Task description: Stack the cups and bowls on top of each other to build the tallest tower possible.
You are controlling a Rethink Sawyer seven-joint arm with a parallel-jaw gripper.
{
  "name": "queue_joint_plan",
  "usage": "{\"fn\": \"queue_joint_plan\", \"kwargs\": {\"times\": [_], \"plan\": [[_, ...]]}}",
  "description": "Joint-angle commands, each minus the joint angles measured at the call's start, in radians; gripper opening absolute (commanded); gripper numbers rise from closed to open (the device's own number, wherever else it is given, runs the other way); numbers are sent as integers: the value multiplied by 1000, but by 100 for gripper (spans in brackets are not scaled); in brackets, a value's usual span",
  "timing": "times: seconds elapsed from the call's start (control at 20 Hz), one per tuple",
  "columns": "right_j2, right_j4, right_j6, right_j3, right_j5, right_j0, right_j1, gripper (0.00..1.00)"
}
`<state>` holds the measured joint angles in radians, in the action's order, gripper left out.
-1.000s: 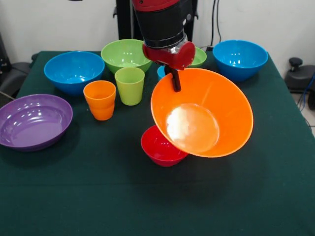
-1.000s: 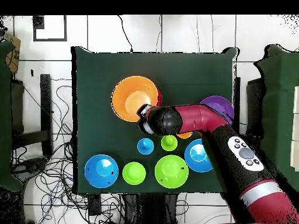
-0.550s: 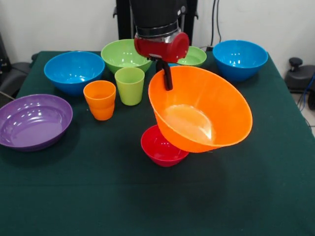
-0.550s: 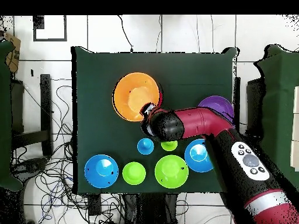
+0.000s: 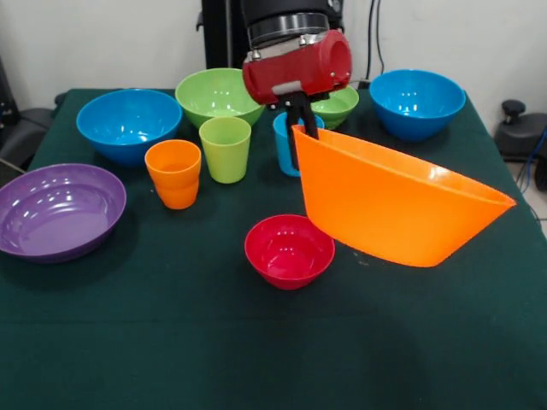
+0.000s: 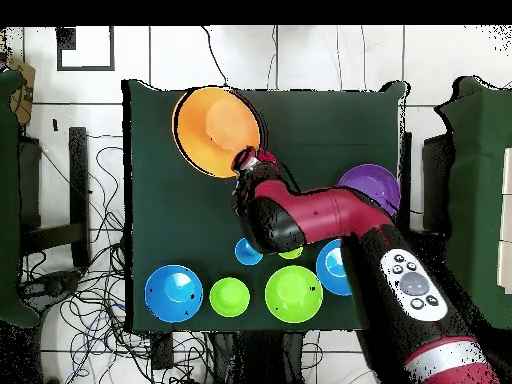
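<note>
A: Nearest us sits the small red bowl point(image 5: 289, 250) on the table point(image 5: 171, 342).

B: Just beyond, we see the gripper point(image 5: 299, 128) clamped on the big orange bowl point(image 5: 397, 209) rim, bowl lifted and tilted.

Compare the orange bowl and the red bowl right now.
The orange bowl is much bigger than the red bowl. The orange bowl is held by its rim in the hand, tilted and apparently off the table; the red bowl sits upright on the cloth, untouched. Both are round, glossy and empty.
</note>
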<state>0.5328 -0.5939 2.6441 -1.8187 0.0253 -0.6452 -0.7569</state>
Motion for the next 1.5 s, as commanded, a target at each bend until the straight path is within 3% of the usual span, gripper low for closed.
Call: {"fn": "queue_joint_plan", "kwargs": {"times": [0.05, 0.25, 0.5, 0.7, 0.8, 1.2, 1.5], "plan": [[-153, -21, 86, -32, -156, 104, 79, 0], [-14, -14, 16, -81, -50, -20, 105, 0], [144, -26, -80, -87, 59, -177, 215, 0], [260, 49, -123, -105, 197, -269, 276, 0], [289, 82, -144, -87, 264, -297, 325, 0], [373, 126, -161, -78, 338, -365, 463, 0], [375, 99, -183, -29, 355, -372, 514, 0]]}}
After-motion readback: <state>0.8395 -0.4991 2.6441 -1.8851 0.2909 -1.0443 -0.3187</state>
